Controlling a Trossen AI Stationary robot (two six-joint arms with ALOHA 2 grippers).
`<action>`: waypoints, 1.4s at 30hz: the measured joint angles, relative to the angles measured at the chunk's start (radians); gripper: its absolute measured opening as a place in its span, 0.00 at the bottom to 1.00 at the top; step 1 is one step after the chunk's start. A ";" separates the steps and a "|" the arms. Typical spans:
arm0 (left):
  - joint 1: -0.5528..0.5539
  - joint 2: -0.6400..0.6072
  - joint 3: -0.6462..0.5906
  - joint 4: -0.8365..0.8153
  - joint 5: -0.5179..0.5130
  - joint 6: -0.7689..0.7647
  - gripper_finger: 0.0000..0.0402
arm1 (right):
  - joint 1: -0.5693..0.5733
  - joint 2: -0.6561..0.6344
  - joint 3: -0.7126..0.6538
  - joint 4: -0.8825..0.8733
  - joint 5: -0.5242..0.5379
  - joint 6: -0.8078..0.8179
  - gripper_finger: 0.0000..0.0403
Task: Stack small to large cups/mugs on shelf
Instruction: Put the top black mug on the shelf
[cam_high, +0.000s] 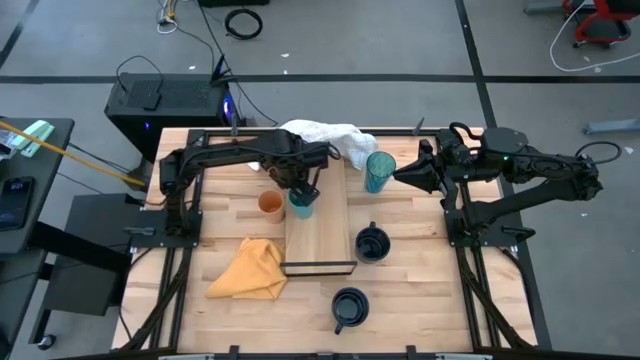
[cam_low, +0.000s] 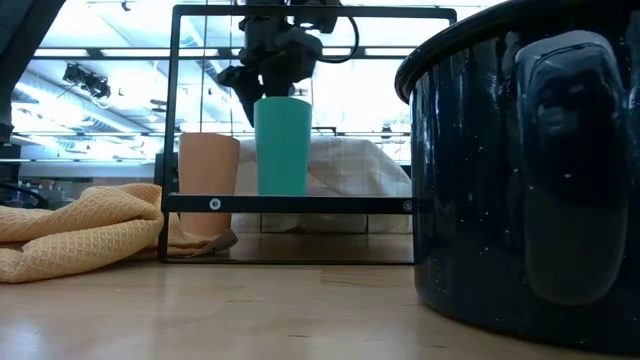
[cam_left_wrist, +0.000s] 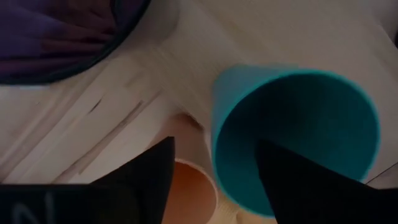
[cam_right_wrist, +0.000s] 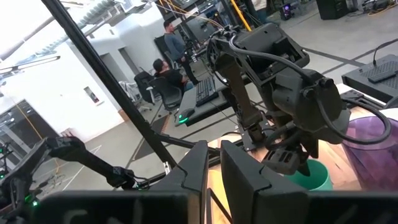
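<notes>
A short teal cup (cam_high: 300, 208) (cam_low: 283, 145) stands upright, mouth up, on the pale wooden shelf (cam_high: 325, 235) near its left edge. My left gripper (cam_high: 302, 192) (cam_left_wrist: 214, 180) hangs open right above it, pointing down. One finger is inside the cup (cam_left_wrist: 292, 137) and one outside, both apart from its wall. An orange cup (cam_high: 270, 204) (cam_low: 208, 180) stands on the table beside the shelf. A teal tumbler (cam_high: 378, 170) showing purple inside stands at the shelf's far right. My right gripper (cam_high: 408, 176) (cam_right_wrist: 214, 171) waits shut, level, at the right.
Two navy mugs stand to the right of the shelf's dark-rimmed near end, one (cam_high: 372, 243) close to the shelf and one (cam_high: 350, 306) nearer the table's front. A yellow cloth (cam_high: 250, 270) lies at the near left, and a white cloth (cam_high: 325, 135) lies at the far edge. One person sits and another stands in the room beyond.
</notes>
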 joint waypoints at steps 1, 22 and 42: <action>0.000 -0.003 0.000 -0.005 0.000 0.003 0.58 | 0.000 0.000 0.000 0.000 0.000 0.000 0.13; 0.001 -0.146 0.304 0.072 -0.087 0.116 0.53 | 0.000 0.000 0.000 0.000 0.000 -0.001 0.13; -0.357 -0.278 0.112 1.234 -0.136 0.551 0.41 | 0.000 -0.011 0.000 0.002 0.000 -0.011 0.13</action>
